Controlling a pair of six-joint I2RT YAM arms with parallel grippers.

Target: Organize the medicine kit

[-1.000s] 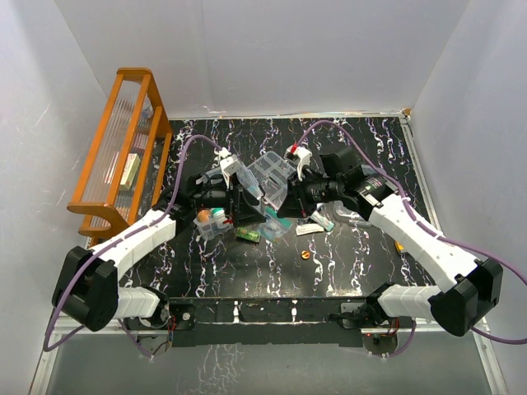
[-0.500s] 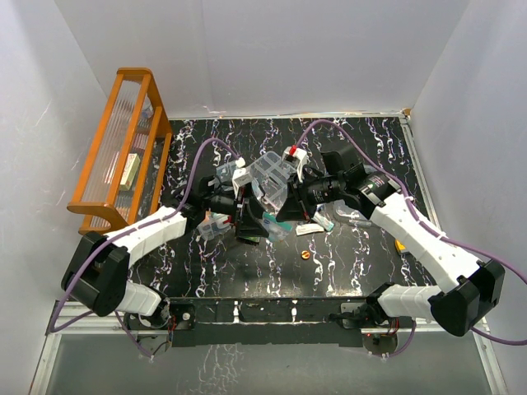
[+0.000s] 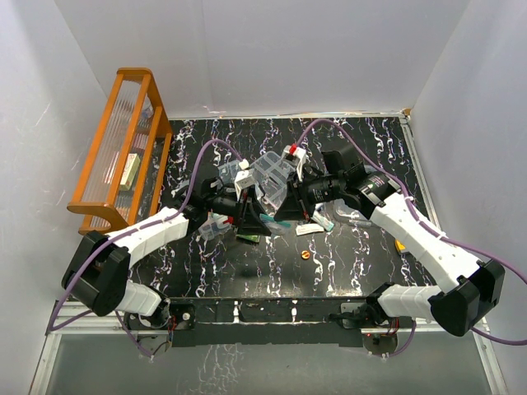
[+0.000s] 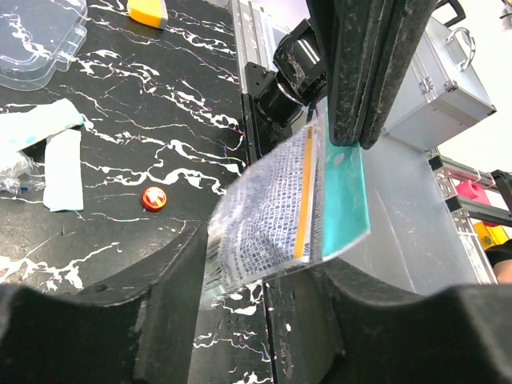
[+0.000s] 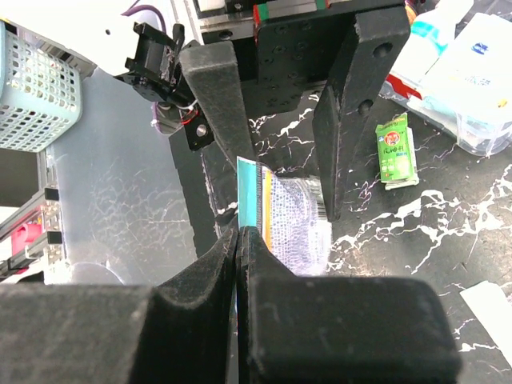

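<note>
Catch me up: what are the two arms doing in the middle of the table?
It looks like a handover. The right gripper has its jaws shut on the teal edge of a clear flat packet with a patterned pad inside, held off the black marbled table. The left gripper has its jaws on either side of that packet, but I cannot tell whether they grip it. A green sachet lies loose on the table.
</note>
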